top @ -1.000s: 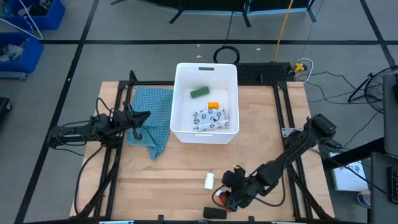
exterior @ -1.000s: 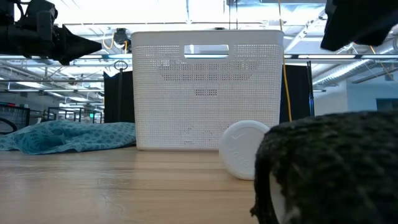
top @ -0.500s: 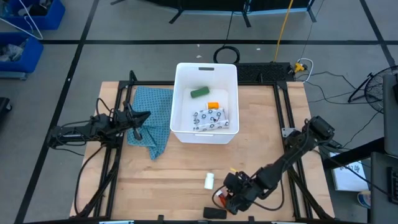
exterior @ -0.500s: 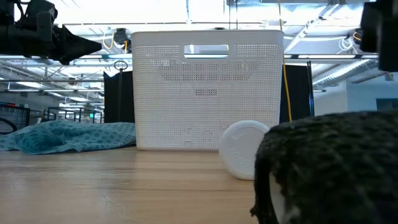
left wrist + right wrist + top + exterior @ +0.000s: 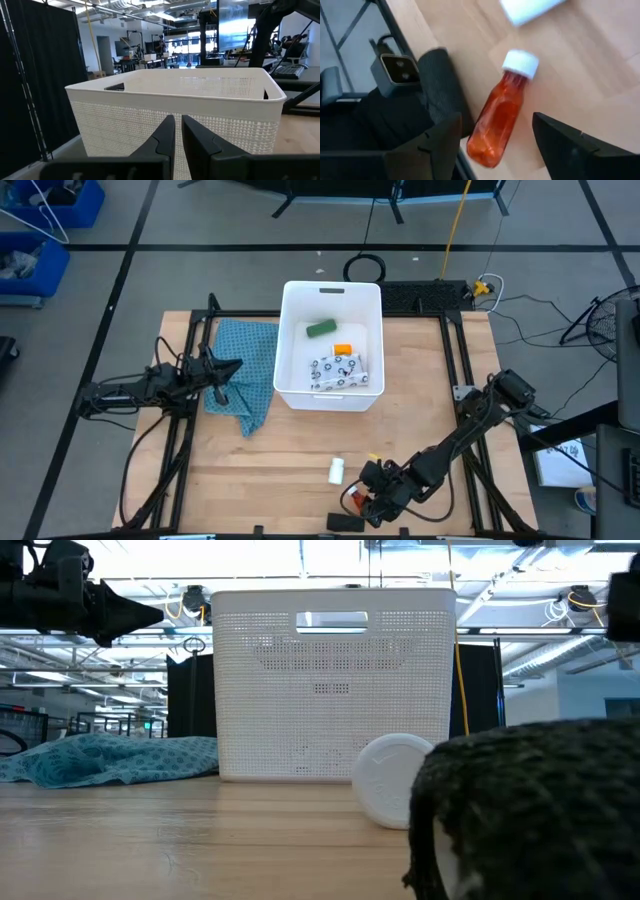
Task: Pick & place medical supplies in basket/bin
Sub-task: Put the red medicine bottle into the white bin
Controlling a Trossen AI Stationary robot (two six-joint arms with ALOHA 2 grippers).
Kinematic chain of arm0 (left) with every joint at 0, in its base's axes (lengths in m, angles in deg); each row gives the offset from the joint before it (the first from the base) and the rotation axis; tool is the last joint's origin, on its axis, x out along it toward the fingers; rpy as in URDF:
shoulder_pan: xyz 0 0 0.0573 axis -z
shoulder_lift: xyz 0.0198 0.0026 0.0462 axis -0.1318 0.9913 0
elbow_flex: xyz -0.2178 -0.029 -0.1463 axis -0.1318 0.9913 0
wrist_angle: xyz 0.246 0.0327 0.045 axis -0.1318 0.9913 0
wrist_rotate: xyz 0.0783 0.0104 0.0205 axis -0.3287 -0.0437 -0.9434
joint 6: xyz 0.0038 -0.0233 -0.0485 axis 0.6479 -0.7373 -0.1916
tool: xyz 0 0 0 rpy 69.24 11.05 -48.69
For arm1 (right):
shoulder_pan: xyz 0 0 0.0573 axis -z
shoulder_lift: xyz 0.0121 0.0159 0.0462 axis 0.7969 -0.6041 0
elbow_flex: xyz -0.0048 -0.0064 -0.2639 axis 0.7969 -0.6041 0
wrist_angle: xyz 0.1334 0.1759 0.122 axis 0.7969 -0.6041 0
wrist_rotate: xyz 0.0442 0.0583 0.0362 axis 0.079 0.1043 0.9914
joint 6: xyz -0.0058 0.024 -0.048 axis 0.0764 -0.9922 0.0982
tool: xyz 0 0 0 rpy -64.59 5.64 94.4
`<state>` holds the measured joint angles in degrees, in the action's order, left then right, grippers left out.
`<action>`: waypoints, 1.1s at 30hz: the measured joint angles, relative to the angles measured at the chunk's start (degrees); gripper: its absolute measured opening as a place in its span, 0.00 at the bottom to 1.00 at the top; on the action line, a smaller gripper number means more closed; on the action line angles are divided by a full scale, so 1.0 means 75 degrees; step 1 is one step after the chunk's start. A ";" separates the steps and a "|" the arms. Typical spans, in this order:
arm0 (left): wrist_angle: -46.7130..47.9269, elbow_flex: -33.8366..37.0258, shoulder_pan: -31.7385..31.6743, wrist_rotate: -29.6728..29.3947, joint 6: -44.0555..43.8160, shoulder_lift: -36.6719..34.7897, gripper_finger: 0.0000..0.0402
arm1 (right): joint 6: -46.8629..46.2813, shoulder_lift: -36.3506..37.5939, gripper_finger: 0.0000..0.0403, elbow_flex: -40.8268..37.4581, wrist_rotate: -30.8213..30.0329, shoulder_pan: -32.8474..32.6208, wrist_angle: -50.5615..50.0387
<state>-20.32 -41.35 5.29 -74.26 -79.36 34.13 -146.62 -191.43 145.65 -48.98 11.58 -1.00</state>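
Note:
The orange-red bottle (image 5: 497,117) with a white cap lies on its side on the wood near the table's near edge. My right gripper (image 5: 496,119) hovers open above it (image 5: 368,498), one finger on either side, touching nothing. The small white bottle (image 5: 337,471) lies just beyond, also on its side, and the black oblong (image 5: 345,522) lies at the near edge. The white basket (image 5: 290,345) holds the green block (image 5: 320,328), an orange item (image 5: 343,348) and the speckled pouch (image 5: 338,370). My left gripper (image 5: 228,369) waits, shut, over the teal cloth.
The teal cloth (image 5: 245,365) lies crumpled left of the basket. In the low view the black oblong (image 5: 530,810) fills the near right foreground, with the white bottle (image 5: 390,780) in front of the basket wall (image 5: 335,680). Bare wood spreads between basket and near edge.
My right gripper has crept a little toward the table's near edge, staying open over the orange-red bottle. In the low view its arm has slid out toward the picture's right edge. No item has moved.

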 joint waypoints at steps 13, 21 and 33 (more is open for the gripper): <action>0.0282 0.0003 0.0000 0.0015 -0.0031 0.0002 0.09 | 0.0180 -0.0684 0.62 0.0003 0.0239 0.0009 0.0405; 0.0287 0.0003 0.0000 0.0012 -0.0057 0.0003 0.09 | 0.0386 -0.1236 0.62 0.0035 0.0922 0.0011 0.0355; 0.0283 0.0003 0.0000 -0.0003 -0.0055 0.0002 0.09 | 0.1306 -0.0782 0.34 -0.0023 0.0497 0.0047 -0.0332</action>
<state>-18.20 -41.33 5.29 -74.28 -79.77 34.15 -136.82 -197.29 145.47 -45.25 11.93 -3.49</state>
